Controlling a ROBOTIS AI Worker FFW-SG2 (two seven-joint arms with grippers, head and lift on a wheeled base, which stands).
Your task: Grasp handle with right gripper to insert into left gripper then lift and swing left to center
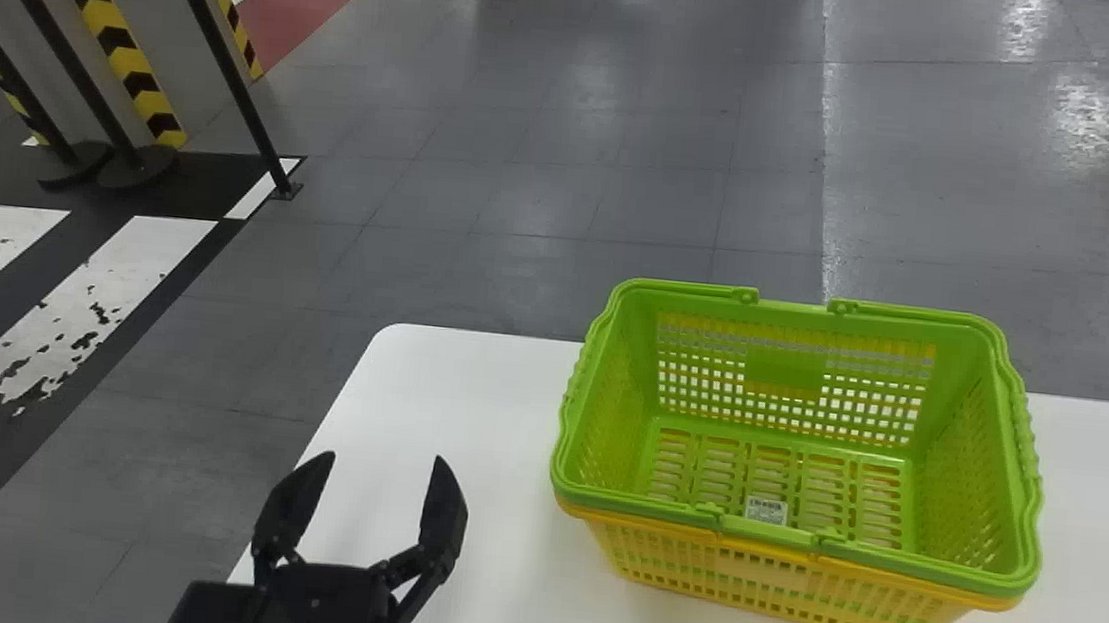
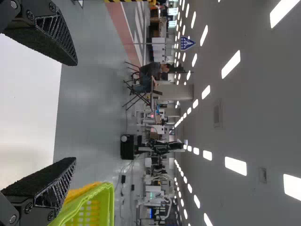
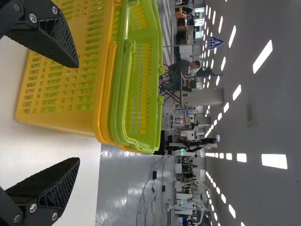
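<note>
Green basket (image 1: 785, 370) nested in yellow basket (image 1: 850, 610), on table (image 1: 467, 394).

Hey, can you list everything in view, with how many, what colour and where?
Green basket: one, green, nested in the yellow one
Yellow basket: one, yellow, on the table
Label: one, white, in the green basket
Table: one, white, under the baskets
Posts: three, black, floor at left
Striped guards: several, yellow and black, by the posts
Floor: one, grey, beyond the table
Ceiling lights: many, white, overhead
Left gripper: one, black, left of the baskets
Right gripper: one, black, near the yellow basket
</note>
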